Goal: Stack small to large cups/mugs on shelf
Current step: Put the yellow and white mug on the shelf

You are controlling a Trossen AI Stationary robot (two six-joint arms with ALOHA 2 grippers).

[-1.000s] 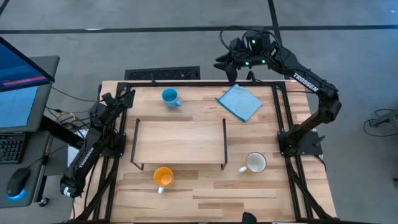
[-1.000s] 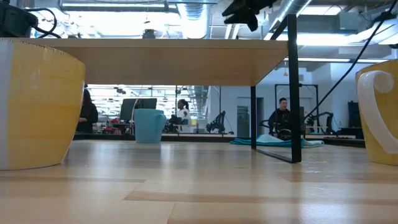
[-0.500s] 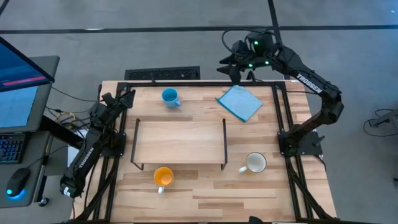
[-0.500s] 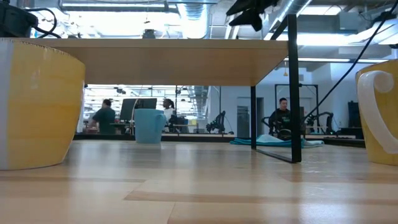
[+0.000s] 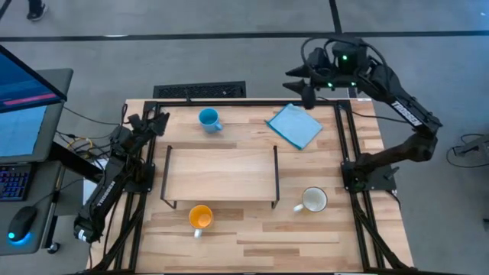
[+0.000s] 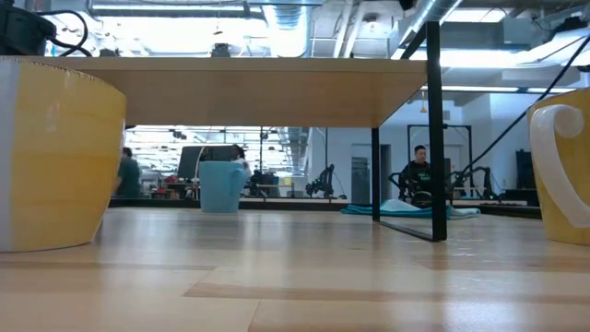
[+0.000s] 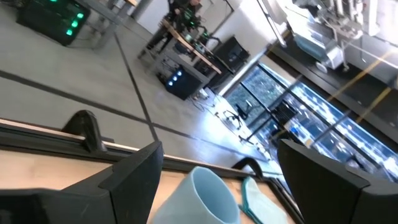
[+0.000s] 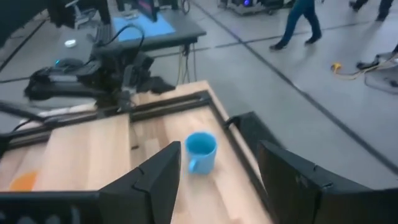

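Mugs: blue mug [image 5: 208, 119] behind shelf [image 5: 221, 174], orange mug [image 5: 200, 217] before it, white mug [image 5: 314, 199] at right | left end effector [image 5: 155, 122], right end effector [image 5: 300, 84]: spread wide, nothing held

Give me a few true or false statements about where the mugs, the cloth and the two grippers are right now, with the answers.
1. The shelf has no mug on it. True.
2. The blue mug stands beside the white mug. False: they are well apart on the table.
3. The right gripper holds the blue cloth. False: it is open above the table's far edge, holding nothing.
4. The orange mug sits on the tabletop by the shelf. True.
5. The left gripper is open. True.
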